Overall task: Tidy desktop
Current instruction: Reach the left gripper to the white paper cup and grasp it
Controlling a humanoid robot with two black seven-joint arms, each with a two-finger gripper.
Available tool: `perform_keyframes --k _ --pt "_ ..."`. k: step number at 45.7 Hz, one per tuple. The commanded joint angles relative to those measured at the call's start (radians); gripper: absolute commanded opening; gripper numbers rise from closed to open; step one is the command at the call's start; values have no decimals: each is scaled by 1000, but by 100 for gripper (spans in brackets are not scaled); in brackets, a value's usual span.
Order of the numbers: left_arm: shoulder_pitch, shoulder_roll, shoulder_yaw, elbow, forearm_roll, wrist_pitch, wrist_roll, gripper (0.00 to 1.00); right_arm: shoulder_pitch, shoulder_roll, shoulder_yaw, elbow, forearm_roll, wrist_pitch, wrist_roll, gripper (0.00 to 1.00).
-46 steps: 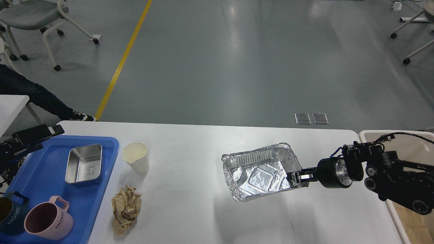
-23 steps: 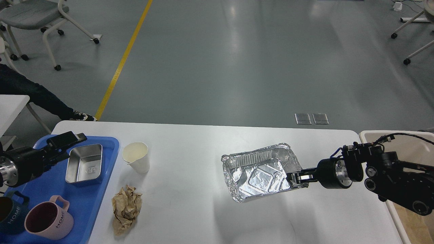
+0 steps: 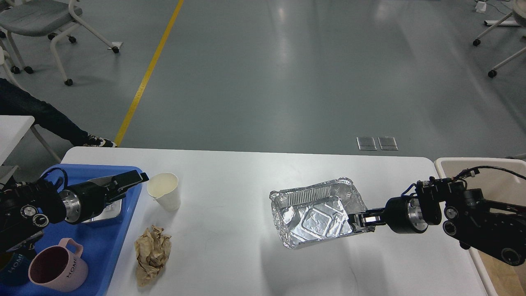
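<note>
White desktop (image 3: 246,172), spread beneath both our arms. Item: foil tray (image 3: 316,213), rim pinched by our right gripper (image 3: 363,218), bin (image 3: 493,168) behind it, likely its destination. Item: paper cup (image 3: 164,190) just ahead of our left gripper (image 3: 131,177); fingers wide open.

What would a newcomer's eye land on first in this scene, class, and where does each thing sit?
The shiny foil tray stands out first, right of centre above the desktop, its right rim pinched by the right gripper. Next comes the blue tray at the left edge, with the left gripper reaching over it toward a paper cup. A crumpled brown paper lies just below the cup.
</note>
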Motion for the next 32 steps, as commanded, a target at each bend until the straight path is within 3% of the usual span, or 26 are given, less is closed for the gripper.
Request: perform_keyframes --k 1,21,32 --pt "-14 -40 30 46 0 34 0 95 0 6 1 0 1 0 0 0" --pt "-34 -150 93 149 -1 81 35 91 0 0 7 3 2 0 1 0" --pt "-35 -172 104 153 2 123 37 78 0 -2 10 3 2 -2 3 0"
